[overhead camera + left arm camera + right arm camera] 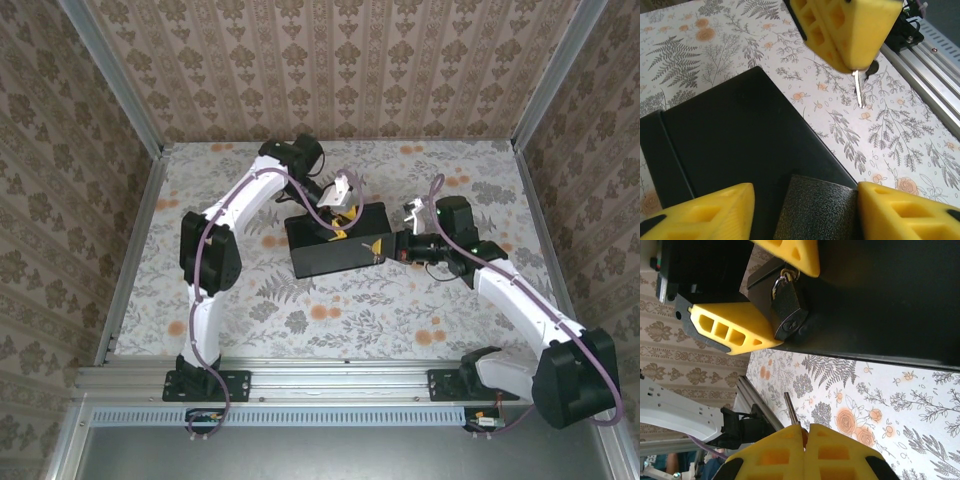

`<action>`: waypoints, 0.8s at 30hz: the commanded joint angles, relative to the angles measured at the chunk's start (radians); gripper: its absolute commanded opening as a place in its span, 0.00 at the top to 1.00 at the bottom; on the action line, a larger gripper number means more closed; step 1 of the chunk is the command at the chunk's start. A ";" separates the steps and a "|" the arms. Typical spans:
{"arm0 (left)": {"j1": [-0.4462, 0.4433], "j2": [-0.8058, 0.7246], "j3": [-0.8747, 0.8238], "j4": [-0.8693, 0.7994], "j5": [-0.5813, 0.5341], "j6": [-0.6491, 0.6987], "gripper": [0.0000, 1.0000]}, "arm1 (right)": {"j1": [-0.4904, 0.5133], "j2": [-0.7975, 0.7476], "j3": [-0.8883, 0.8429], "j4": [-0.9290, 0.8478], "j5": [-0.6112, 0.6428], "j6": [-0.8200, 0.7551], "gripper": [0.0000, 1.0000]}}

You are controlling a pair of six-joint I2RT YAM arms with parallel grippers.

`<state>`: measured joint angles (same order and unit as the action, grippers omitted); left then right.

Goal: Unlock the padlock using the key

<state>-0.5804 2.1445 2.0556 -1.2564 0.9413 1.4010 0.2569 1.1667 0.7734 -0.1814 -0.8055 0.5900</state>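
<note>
Right claw (pixel 804 429) clamped on key (pixel 790 408) — left claw (pixel 805 192) half-open astride padlock (pixel 817 210) at box (pixel 740 130) edge.

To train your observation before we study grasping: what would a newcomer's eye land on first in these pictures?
First, the left end effector, yellow-fingered, bracketing a small dark padlock at the edge of the black box, mid-table. Next, the right end effector, shut on a thin key that pokes out above the flowered tabletop.
</note>
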 commanded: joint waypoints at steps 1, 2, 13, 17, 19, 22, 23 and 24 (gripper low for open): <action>-0.006 -0.018 -0.027 -0.040 -0.033 0.001 0.48 | -0.005 0.023 0.020 0.079 -0.052 0.044 1.00; -0.006 -0.018 -0.029 -0.040 -0.033 0.002 0.50 | -0.005 0.028 0.020 0.094 -0.059 0.055 1.00; -0.021 -0.063 -0.105 0.036 -0.012 -0.042 0.63 | -0.008 0.057 0.046 0.111 -0.026 0.125 1.00; -0.021 -0.094 -0.137 0.080 0.006 -0.057 0.68 | -0.014 0.067 0.102 0.032 -0.046 0.068 1.00; -0.019 -0.109 -0.148 0.097 0.018 -0.062 0.70 | -0.014 0.079 0.124 -0.006 -0.045 0.049 1.00; -0.008 -0.131 -0.168 0.131 0.054 -0.075 0.72 | -0.014 0.088 0.133 -0.012 -0.040 0.053 1.00; -0.001 -0.138 -0.176 0.140 0.078 -0.075 0.72 | -0.014 0.089 0.134 -0.010 -0.039 0.057 1.00; 0.005 -0.145 -0.182 0.151 0.102 -0.078 0.73 | -0.013 0.090 0.136 -0.006 -0.041 0.062 1.00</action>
<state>-0.5873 2.0491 1.8984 -1.1175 0.9634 1.3399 0.2466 1.2419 0.8841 -0.1436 -0.8318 0.6659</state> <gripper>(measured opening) 0.323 0.054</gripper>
